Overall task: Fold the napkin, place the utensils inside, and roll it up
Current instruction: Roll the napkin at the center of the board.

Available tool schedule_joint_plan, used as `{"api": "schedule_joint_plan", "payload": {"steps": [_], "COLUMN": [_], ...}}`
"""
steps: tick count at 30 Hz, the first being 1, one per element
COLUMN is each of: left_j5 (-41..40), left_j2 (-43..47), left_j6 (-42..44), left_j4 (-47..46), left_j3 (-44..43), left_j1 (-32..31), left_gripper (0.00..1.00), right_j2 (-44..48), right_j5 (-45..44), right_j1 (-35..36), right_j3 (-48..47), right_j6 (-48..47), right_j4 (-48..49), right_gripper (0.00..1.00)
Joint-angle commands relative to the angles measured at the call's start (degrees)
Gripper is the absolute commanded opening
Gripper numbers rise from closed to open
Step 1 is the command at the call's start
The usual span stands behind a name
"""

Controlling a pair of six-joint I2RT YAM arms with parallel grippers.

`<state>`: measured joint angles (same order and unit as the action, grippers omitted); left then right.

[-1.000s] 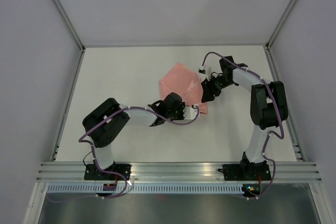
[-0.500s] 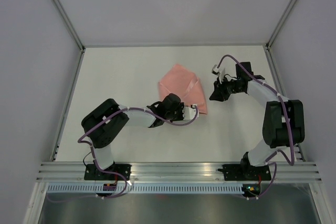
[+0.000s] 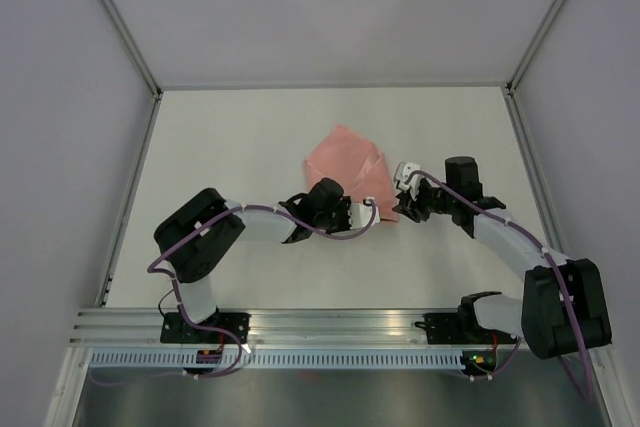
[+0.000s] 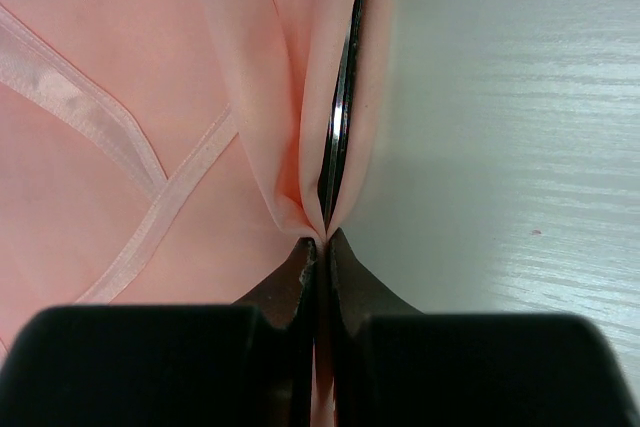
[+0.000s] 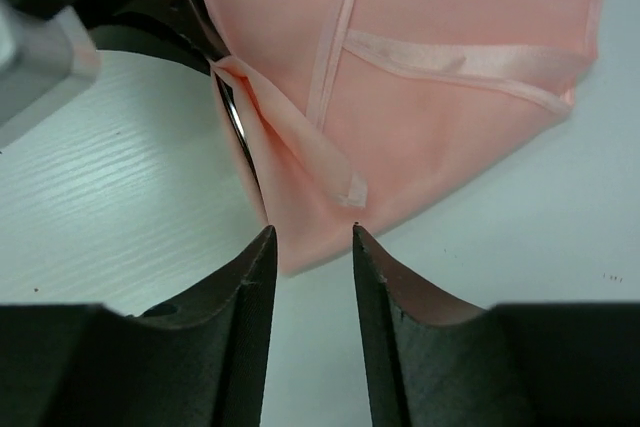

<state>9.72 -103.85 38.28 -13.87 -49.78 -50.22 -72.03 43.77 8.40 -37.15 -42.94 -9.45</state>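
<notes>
Mid-table, rolling stage: the pink napkin lies folded on the white table, its hemmed edges crossing on top. The left fingers are pressed shut on a pinched ridge of cloth along its near right edge. A thin dark utensil shows inside that ridge, wrapped by the fabric.

The right fingers hover just off the napkin's near corner. They are parted about halfway with nothing between them, and touch no cloth that I can see.

I judge the folding and loading done and the roll barely begun. My next move would bring the right fingers onto the loose end of the ridge. Both arms can then turn it over evenly without the utensil sliding out.
</notes>
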Motion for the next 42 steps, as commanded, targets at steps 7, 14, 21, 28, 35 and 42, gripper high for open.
{"api": "schedule_joint_plan", "payload": {"steps": [7,14,21,28,35,42], "left_j5": [8.12,12.43,17.44,20.51,25.08,26.76], "left_j2": [0.93,0.23,-0.21,-1.79,-2.23,-3.46], "left_j6": [-7.43,-9.8,-11.65,-10.95,-11.56,-11.12], "left_j4": [2.35,3.85,5.25,10.08,12.1,15.17], "left_j3": [-1.28,-2.34,-2.69,-5.15,-6.73,-8.75], "left_j1": [1.08,3.19,5.65,7.06,8.82,9.17], "left_gripper": [0.02,0.02,0.02,0.02,0.02,0.02], "right_j2": [4.18,4.35,1.64,-1.53,-6.53,-10.32], "right_j5": [-5.0,-8.35,-9.75,-10.37,-11.43,-11.95], "right_j1": [8.82,13.3,16.2,20.07,22.62,22.89], "right_j3": [9.89,12.54,14.12,12.1,9.47,5.77], "right_j6": [-9.88,-12.08,-13.84,-14.37,-15.6,-17.0], "right_j4": [15.86,20.26,25.18,24.31,25.53,24.92], "right_gripper": [0.56,0.72,0.8,0.81,0.81,0.81]}}
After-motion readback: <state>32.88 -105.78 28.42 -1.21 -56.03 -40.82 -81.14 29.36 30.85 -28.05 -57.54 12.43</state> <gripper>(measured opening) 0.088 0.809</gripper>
